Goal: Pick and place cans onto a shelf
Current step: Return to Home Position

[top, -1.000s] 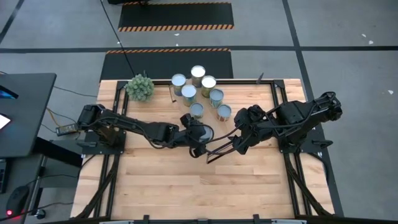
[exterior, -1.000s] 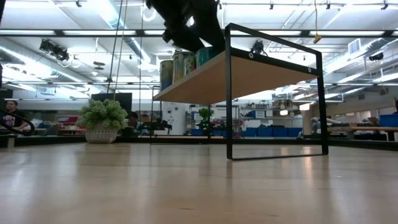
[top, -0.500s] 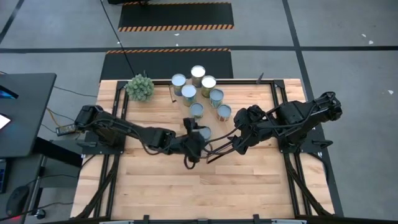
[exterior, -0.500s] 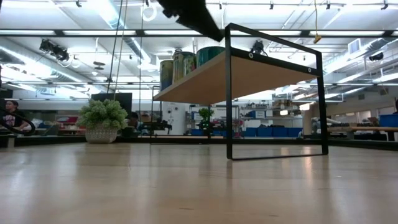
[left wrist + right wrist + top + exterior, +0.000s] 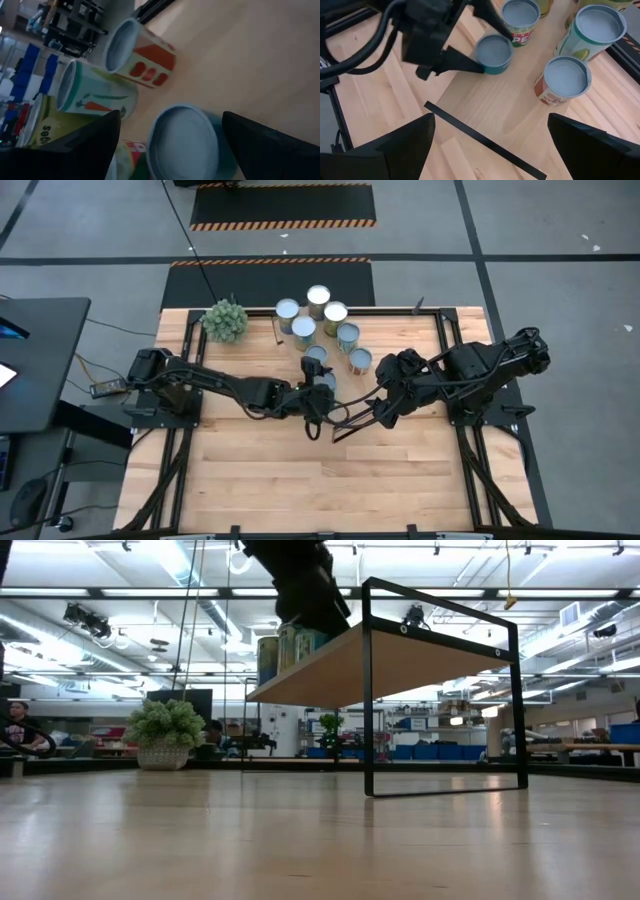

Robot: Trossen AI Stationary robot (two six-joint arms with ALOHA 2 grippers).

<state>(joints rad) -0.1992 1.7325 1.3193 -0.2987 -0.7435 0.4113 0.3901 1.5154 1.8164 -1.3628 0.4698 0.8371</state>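
1. On the shelf (image 5: 400,655), out in front of the main cluster: the teal can (image 5: 182,142) is standing upright, its pale round top facing up, just beside the nearest can of the group.
2. Left claw (image 5: 320,387): I am holding it wide, with one finger lying along each side of the teal can and the can sitting between them. It is not squeezing the can. Whether a fingertip is brushing the can's side, I cannot tell.
3. Other seven cans (image 5: 303,329): they are standing upright in a loose cluster on the part of the shelf nearest the plant (image 5: 225,320), showing silvery and cream tops.
4. Labels showing past my left fingers: a tomato-label can (image 5: 142,57) and a carrot-label can (image 5: 95,95) are standing side by side just beyond the teal can.
5. Right claw (image 5: 491,116): I am holding it wide and empty above bare shelf wood. It is hovering near the shelf's dark frame bar (image 5: 480,135) and facing the teal can, apart from it.
6. Support: the shelf is standing on the counter (image 5: 300,840) on its dark frame, its board raised above the wood.
7. Plant: it is sitting on the counter just off the shelf's corner, on my left arm's side.
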